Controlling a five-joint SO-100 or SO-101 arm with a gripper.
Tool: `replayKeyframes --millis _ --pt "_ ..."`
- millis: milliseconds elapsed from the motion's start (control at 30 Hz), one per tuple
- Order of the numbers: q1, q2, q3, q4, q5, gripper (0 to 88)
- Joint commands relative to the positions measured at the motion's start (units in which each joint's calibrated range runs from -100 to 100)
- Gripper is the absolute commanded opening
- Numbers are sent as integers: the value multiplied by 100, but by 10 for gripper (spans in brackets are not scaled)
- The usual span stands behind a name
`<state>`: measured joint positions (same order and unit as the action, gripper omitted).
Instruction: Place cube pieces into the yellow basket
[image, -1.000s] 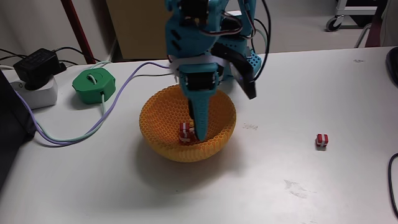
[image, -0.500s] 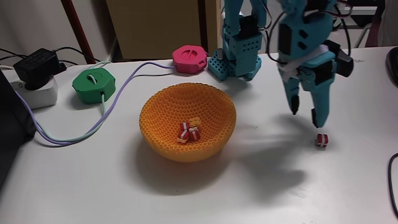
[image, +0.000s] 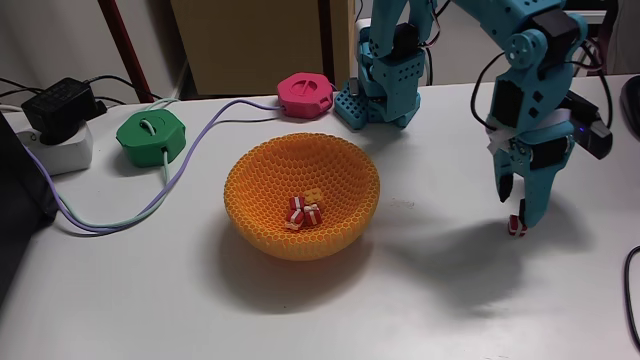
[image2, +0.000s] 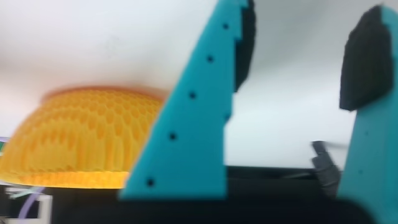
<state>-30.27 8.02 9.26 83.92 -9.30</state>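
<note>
On the table in fixed view: gripper hanging w/ fingers apart straddling last striped cube, well right of yellow basket; other cubes already in basket. In wrist view: fingers spread wide, nothing btwn them, basket off to left, blurred. Prob light, rigid, tiny; easy to knock away, so pinch on opposite flat sides, centred.

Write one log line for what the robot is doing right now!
gripper: open, above last cube piece on table | yellow basket: cube pieces inside | phase: reaching
</note>
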Motion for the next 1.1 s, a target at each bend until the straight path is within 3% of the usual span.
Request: replayKeyframes --millis 0,333,633,867,1067 --pt "-76 126 -478 -25 -278 229" --pt "-48 571 -565 -346 -801 221" --pt "-142 931 -584 -711 -860 189" --pt "-30 988 -546 -928 -742 26" --pt "268 600 -709 -459 -664 0"
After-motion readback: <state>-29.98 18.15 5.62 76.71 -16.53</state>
